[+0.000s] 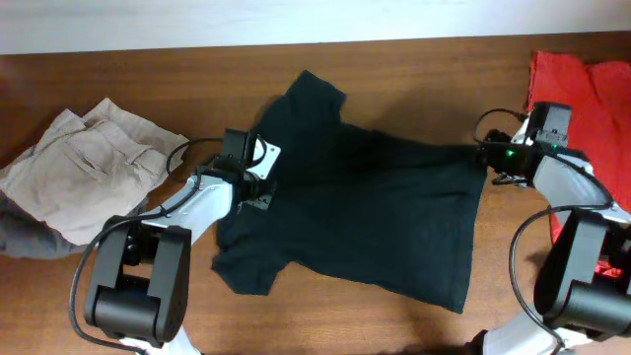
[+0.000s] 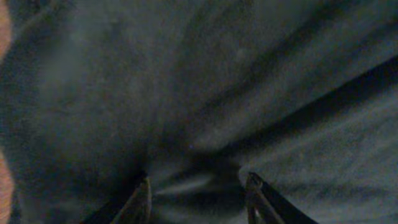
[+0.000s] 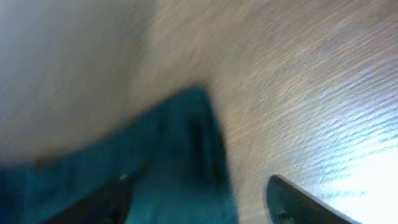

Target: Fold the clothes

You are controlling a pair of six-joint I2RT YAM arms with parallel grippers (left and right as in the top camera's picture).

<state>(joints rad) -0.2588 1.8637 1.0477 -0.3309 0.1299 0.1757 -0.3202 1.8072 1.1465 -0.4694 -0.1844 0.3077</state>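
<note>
My left gripper sits on the collar end of the black T-shirt, tips apart with a pucker of cloth between them, can't tell if it's clamped. The shirt runs lengthwise over to my right gripper, fingers spread at the hem's far corner.

A brown wooden tabletop with fine grain fills nearly the whole overhead view. A pale, featureless strip runs along its far edge at a slight slant; whether that is wall or floor cannot be told. The light from above is soft and even, though in the right wrist view the wood carries a bright white glare near the lower right corner.
</note>
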